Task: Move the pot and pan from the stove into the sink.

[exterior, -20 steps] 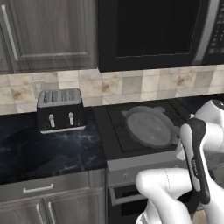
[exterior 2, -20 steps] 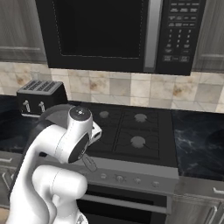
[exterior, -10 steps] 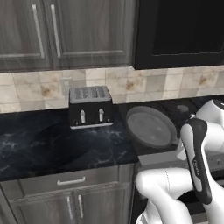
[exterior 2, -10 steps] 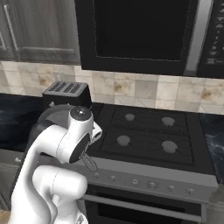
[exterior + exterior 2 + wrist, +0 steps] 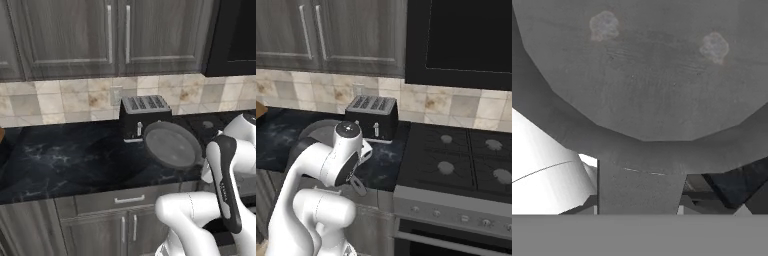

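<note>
Now, pan (image 5: 171,144) aloft over counter (image 5: 60,165) (beside toaster (image 5: 141,111)).

black toaster (image 5: 144,112) on dark counter (image 5: 60,160)

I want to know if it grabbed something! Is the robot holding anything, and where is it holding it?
Yes, the frying pan, lifted above the counter. The end effector seems to grip it by its handle.

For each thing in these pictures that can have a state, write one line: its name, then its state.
pan: lifted, tilted, held by its handle above the counter, in front of the toaster.
gripper: shut on the pan handle.
stove: burners bare, no flame seen.
toaster: upright on the counter, slots empty.
cabinet doors: shut.
drawer: shut.
</note>
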